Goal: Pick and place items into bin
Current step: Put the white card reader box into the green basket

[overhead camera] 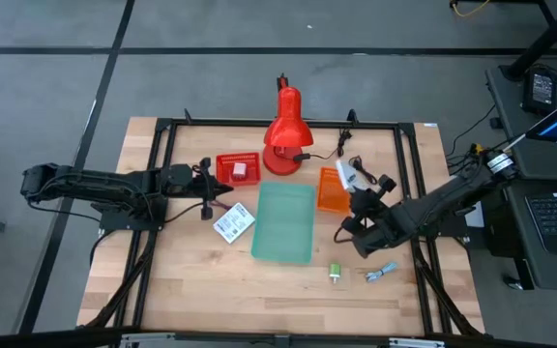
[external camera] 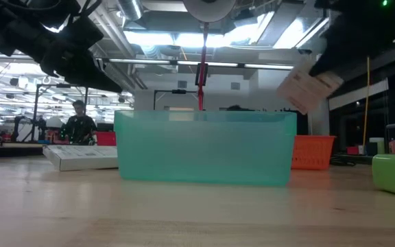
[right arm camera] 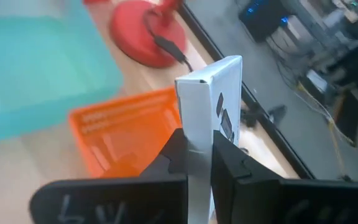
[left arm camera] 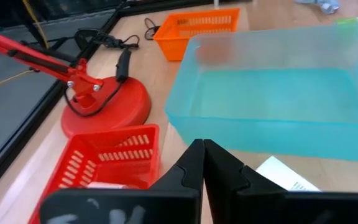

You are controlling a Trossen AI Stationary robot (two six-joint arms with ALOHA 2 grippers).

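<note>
The white packet (right arm camera: 209, 109) is in my right claw (right arm camera: 197, 155), pinched edge-on between the two fingers, which are closed flat against its broad faces. It stands upright out of the grip, lifted off the table beside the orange basket (right arm camera: 126, 134) and not yet over the teal bin (overhead camera: 284, 222). It looks like a light, stiff little carton — thin card, I would judge, that will dent if squeezed hard and could slide, since the faces look smooth. Holding it low across the flat sides, as I do now, seems the right place; a corner grip would let it swing.

Farther out, the bin sits mid-table with nothing that I can make out inside it (the frosted wall hides the floor in the low view). My left claw (left arm camera: 202, 163) hangs closed and holding nothing near the bin's far side, between the red basket (left arm camera: 107, 158) and a second white packet (overhead camera: 233, 225) lying flat on the wood. That one will need a lift by its edge.

Nearer the front edge lie the green block (overhead camera: 337, 273) and the blue-white clip (overhead camera: 382, 274) — small, hard, easy to nudge away. Beyond everything stands the red lamp (overhead camera: 286, 135).
</note>
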